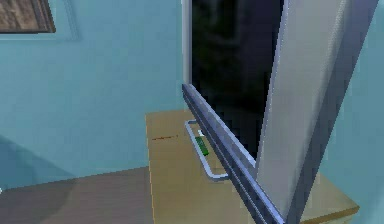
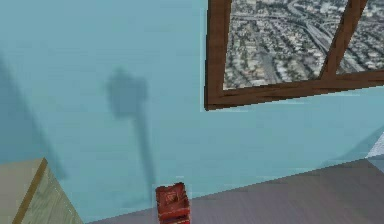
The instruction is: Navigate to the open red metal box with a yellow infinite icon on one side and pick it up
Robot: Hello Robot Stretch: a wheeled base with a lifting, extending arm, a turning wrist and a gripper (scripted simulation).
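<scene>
A small red box-shaped thing [image 2: 172,203] stands low in the arm side view, just left of the middle at the bottom edge, in front of the light blue wall. Its top looks open, with darker red sides. I cannot make out any yellow mark on it.
A large dark flat screen [image 1: 235,70] with a grey frame stands close on a tan wooden stand [image 1: 170,150] in the forward view's right half. A framed picture [image 1: 25,18] hangs top left. A wood-framed window [image 2: 290,50] is in the wall; a tan furniture corner [image 2: 30,195] sits bottom left.
</scene>
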